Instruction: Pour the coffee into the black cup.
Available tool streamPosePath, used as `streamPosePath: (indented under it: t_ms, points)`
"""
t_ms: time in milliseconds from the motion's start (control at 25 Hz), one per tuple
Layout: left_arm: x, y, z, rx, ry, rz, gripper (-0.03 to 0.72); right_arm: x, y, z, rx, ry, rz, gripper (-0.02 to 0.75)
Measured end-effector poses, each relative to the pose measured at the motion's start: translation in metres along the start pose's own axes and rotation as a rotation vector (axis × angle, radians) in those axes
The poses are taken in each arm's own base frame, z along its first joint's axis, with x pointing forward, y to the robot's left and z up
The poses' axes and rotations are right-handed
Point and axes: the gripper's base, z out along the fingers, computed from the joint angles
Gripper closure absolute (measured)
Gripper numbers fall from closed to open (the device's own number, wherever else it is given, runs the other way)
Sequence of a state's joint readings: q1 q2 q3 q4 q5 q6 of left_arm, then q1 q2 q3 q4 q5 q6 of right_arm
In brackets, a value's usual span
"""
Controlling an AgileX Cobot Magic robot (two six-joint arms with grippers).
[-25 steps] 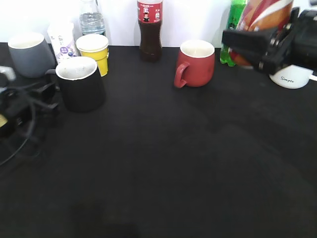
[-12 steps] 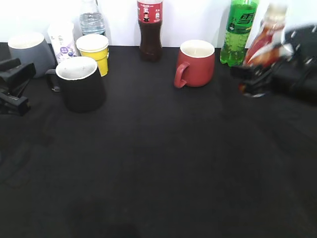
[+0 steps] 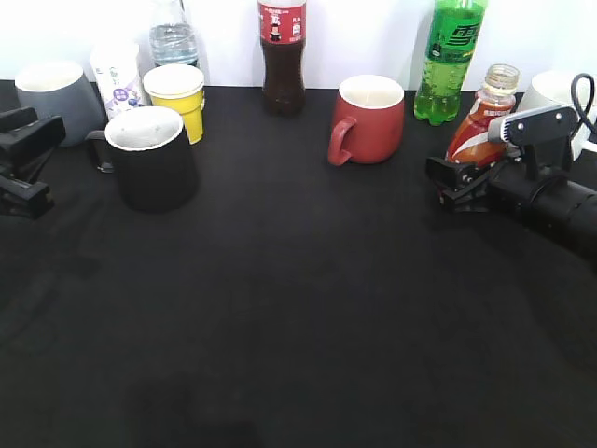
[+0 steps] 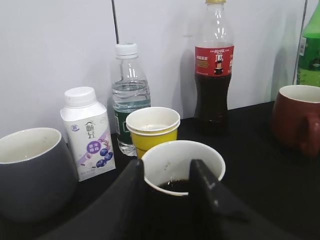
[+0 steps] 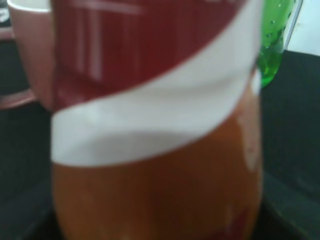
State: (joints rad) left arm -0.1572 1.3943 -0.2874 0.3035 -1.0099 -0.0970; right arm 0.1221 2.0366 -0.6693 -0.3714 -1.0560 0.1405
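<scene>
Exterior view: right gripper [image 3: 459,179] clamps the coffee [image 3: 480,126], upright at table's right, beside the green bottle [image 3: 450,58]. Left gripper [image 3: 26,161] stands spread, left of the black cup [image 3: 151,157]. Left wrist view: fingers [image 4: 206,192] frame the cup, dark liquid inside. Right wrist view: label fills frame, blurred.

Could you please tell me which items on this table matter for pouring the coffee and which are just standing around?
Part of the job: coffee bottle; black cup; right gripper.

Just standing by: red mug; cola bottle; green soda bottle; yellow paper cup; grey cup; water bottle; milk carton.
</scene>
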Motion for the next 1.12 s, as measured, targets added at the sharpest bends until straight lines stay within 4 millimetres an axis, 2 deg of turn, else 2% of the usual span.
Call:
streamPosePath:
  t_ms: [120, 160, 240, 320, 520, 640, 760, 880, 960, 1080, 1120]
  points:
    - [0.000, 0.000, 0.000, 0.000, 0.000, -0.001, 0.449, 0.000, 0.000, 0.000, 0.000, -0.002, 0.004, 0.174]
    - [0.000, 0.000, 0.000, 0.000, 0.000, -0.001, 0.449, -0.001, 0.000, -0.001, 0.003, 0.011, 0.008, 0.119]
    - [0.000, 0.000, 0.000, 0.000, 0.000, -0.001, 0.449, -0.012, -0.001, -0.004, 0.014, 0.020, 0.002, 0.080]
    - [0.000, 0.000, 0.000, 0.000, 0.001, -0.001, 0.449, -0.015, 0.000, -0.008, 0.019, 0.032, 0.007, 0.076]
    - [0.007, 0.001, 0.000, -0.008, 0.073, -0.028, 0.447, 0.007, 0.008, -0.034, 0.038, 0.105, 0.060, 0.076]
    - [0.010, 0.001, -0.001, -0.014, 0.107, -0.059, 0.405, 0.008, 0.011, -0.049, 0.061, 0.092, 0.088, 0.076]
    - [0.010, 0.001, -0.002, -0.021, 0.127, -0.103, 0.356, -0.005, 0.012, -0.062, 0.086, 0.073, 0.086, 0.076]
    - [0.007, 0.004, -0.007, -0.062, 0.230, -0.142, 0.351, -0.018, 0.014, -0.079, 0.115, 0.154, 0.064, 0.086]
    - [-0.002, 0.007, -0.008, -0.106, 0.307, -0.172, 0.348, -0.032, 0.015, -0.093, 0.143, 0.216, 0.035, 0.094]
    - [-0.022, -0.002, 0.000, -0.127, 0.528, -0.167, 0.344, -0.054, 0.015, -0.122, 0.227, 0.344, 0.046, 0.107]
    - [-0.030, -0.004, 0.001, -0.149, 0.589, -0.214, 0.344, -0.067, 0.014, -0.133, 0.268, 0.385, 0.062, 0.111]
